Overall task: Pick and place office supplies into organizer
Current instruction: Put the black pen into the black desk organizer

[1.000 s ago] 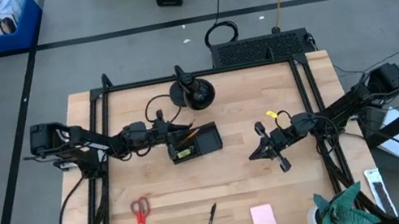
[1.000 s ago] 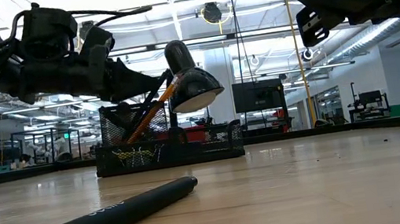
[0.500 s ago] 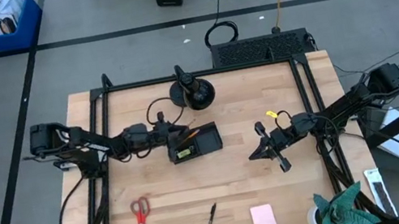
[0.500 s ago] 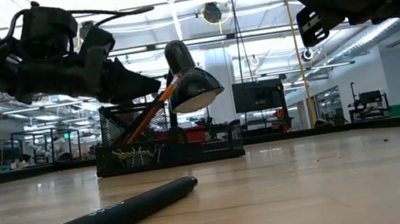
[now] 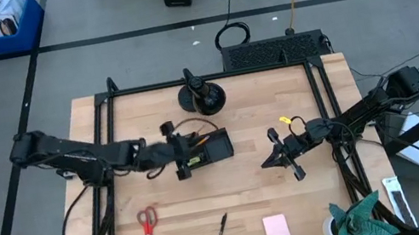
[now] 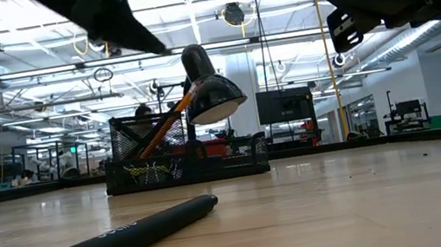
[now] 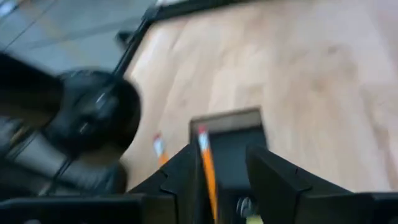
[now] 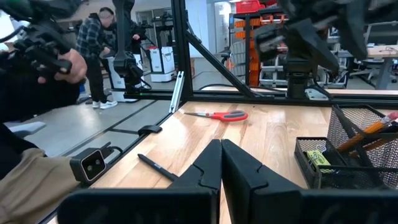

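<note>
Here, in the high view, the left gripper (image 5: pixel 180 159) sits at the frame's centre, at the left end of the organizer (image 5: pixel 216 146), a small black mesh tray on the wooden table (image 5: pixel 294 206). Its wrist view shows its fingers (image 7: pixel 273 180) spread apart, with an orange pencil (image 7: pixel 207 167) running between them toward the tray; whether they grip it cannot be told. In the low view two orange pencils (image 6: pixel 169 119) lean diagonally out of the tray's taller mesh compartment, left of centre, with a tiny yellow item (image 6: pixel 145 173) low inside the mesh beneath them. The right gripper (image 5: pixel 273 158) hangs right of centre in the high view, well apart from the organizer, and its wrist view shows its two fingers (image 8: pixel 205 168) pressed together on nothing. Along the lower part of the high view lie the red-handled scissors (image 5: pixel 148 229) at lower left, a black pen (image 5: pixel 221 234) just right of them, and the pink sticky-note pad (image 5: pixel 276 227) further right, all flat on the table and apart from each other. A round black stand base (image 5: pixel 201 96) sits near the table's upper edge, above the organizer. A blue bin (image 5: pixel 5 21) stands on the floor in the upper left corner. In the right wrist view a person (image 8: pixel 96 46) stands in the room beyond the table, at upper left.
</note>
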Motion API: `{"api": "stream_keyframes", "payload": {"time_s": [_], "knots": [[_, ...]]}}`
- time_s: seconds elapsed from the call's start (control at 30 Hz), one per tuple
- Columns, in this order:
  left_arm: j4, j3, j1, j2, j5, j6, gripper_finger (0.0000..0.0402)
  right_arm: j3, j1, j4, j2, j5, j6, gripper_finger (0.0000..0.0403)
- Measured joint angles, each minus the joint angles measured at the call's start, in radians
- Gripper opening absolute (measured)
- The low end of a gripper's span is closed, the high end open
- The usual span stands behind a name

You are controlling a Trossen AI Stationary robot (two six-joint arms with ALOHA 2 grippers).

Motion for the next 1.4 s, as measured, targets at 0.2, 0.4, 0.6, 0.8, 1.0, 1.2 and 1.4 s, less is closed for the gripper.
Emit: {"api": "stream_keyframes", "payload": {"time_s": [0.2,0.4,0.6,0.8,1.0,1.2,1.4], "knots": [[-0.308,0.081,-0.053,0.016,-0.129,-0.295,0.0103,0.0,0.0,0.009,0.0,-0.001,0.003,0.0004],[-0.226,0.029,-0.12,0.037,-0.03,-0.422,0.0045,0.0,0.003,0.008,0.0,-0.003,0.003,0.0004],[-0.011,0.043,-0.284,0.162,0.003,-0.488,0.0007,0.0,0.003,0.008,0.0,-0.003,0.003,0.0004],[-0.146,0.273,-0.382,0.433,0.042,-0.681,0.0003,0.0,0.004,0.008,0.0,-0.002,0.001,0.0004],[-0.547,0.659,-0.409,0.703,0.159,-1.004,0.0006,0.0,0.004,0.014,0.0,0.001,0.001,0.0004],[-0.725,0.882,-0.387,0.841,0.283,-1.195,0.0027,0.0,0.004,0.016,0.0,0.001,0.001,0.0004],[-0.689,0.909,-0.369,0.881,0.389,-1.206,0.0077,0.0,0.004,0.015,0.0,-0.003,0.004,0.0004]]}}
